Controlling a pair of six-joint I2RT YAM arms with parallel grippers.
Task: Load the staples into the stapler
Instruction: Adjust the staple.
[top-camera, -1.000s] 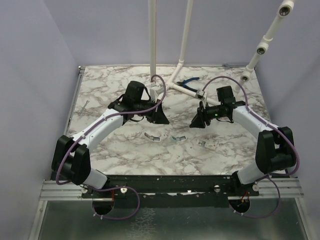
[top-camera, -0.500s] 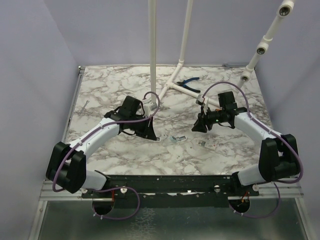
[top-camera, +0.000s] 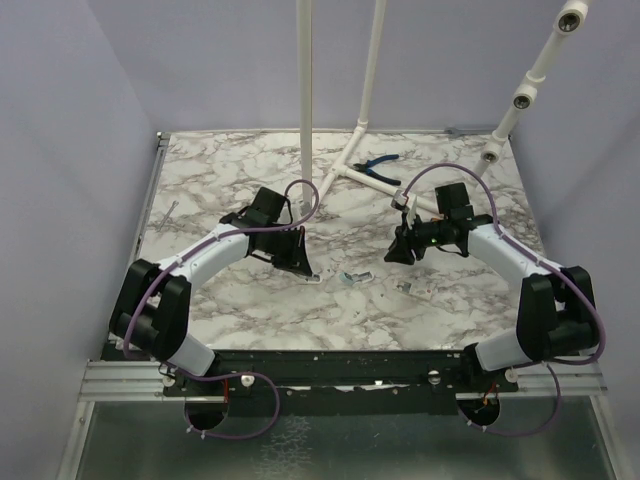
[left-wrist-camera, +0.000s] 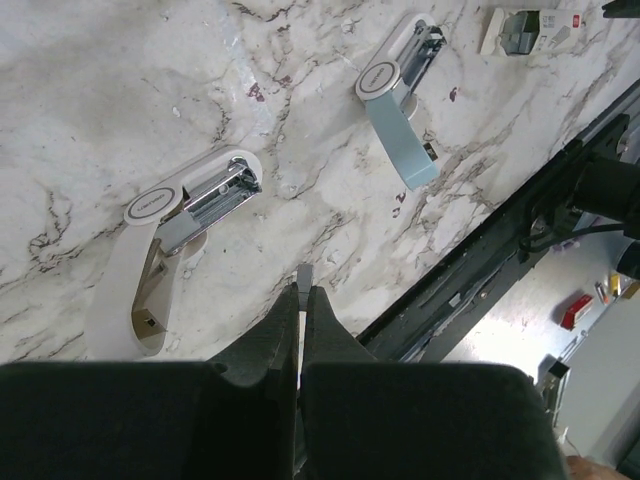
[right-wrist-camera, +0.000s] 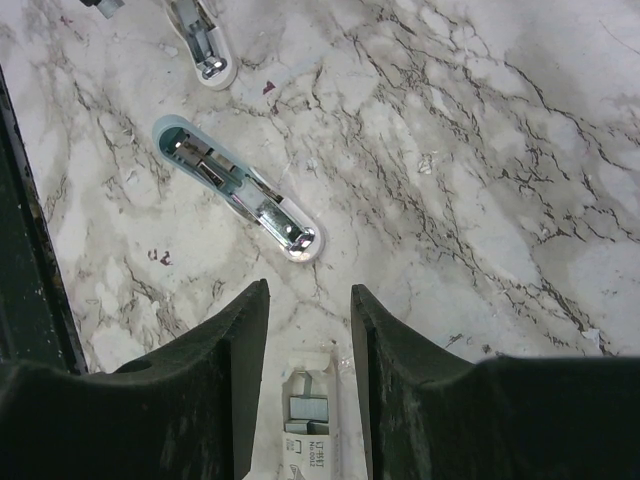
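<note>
Top view, layout: the stapler (top-camera: 351, 278) lies near the middle of the table (top-camera: 220, 180), between the arms. A white stapler (top-camera: 311, 277) lies just left of it and a staple box (top-camera: 408, 288) lies to its right.
Top view, left gripper (top-camera: 298, 262): low, just far of the white stapler. I cannot tell its finger state from here.
Top view, right gripper (top-camera: 393, 250): hangs just far of the staple box.
Top view, risk: two similar staplers lie close together and the left arm is nearer the white one, so the wrong one may get worked on.
Left wrist, fingers (left-wrist-camera: 290, 330): pressed together with a small grey staple strip between them. The tip is between the white stapler on the left and the stapler further off to the right, touching neither.
Left wrist, stapler: hinged open, with its metal channel showing.
Left wrist, risk: a closed tip pushing on an open stapler could skid it over the smooth marble or snap it shut.
Right wrist, fingers (right-wrist-camera: 245, 340): partway apart and holding nothing. The staple box shows between them, apparently lying on the table below.
Right wrist, stapler: open with the channel up, beyond the fingertips and to their left.
Right wrist, risk: the gap looks scarcely wider than the box, so an off-centre descent could land a finger on it and spill staples. A thin staple strip may also break or slip when pinched.
</note>
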